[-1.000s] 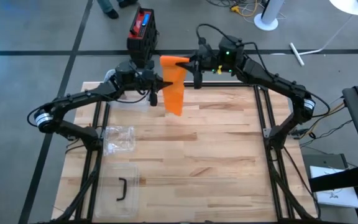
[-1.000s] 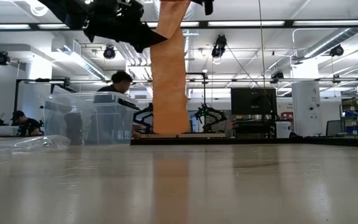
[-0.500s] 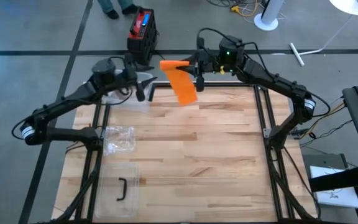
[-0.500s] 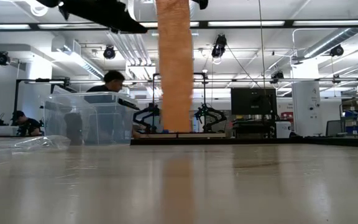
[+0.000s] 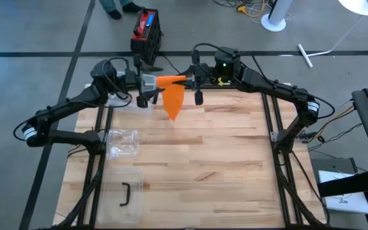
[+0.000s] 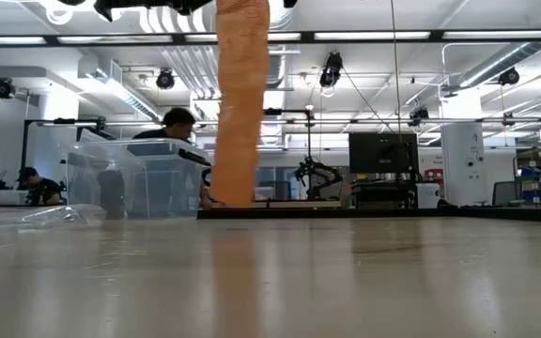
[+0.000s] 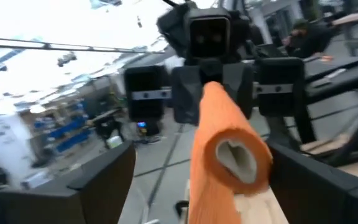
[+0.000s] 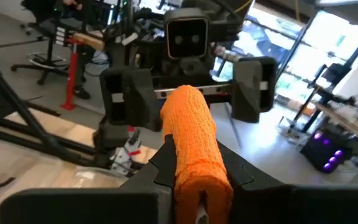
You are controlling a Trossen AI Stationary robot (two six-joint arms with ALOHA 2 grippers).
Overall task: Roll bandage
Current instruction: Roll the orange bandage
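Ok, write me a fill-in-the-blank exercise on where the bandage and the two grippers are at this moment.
1. The orange bandage is held by the ____ gripper.
2. The left gripper, facing the roll's end, has its jaws ____.
3. A loose strip of bandage hangs ____ from the roll towards the wooden table.
4. The crumpled clear plastic bag lies on the ____ arm's side of the table.

Missing words: right; open; down; left

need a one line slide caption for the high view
Right gripper holds the rolled end of the orange bandage, its tail hanging over the table, facing the open left gripper.
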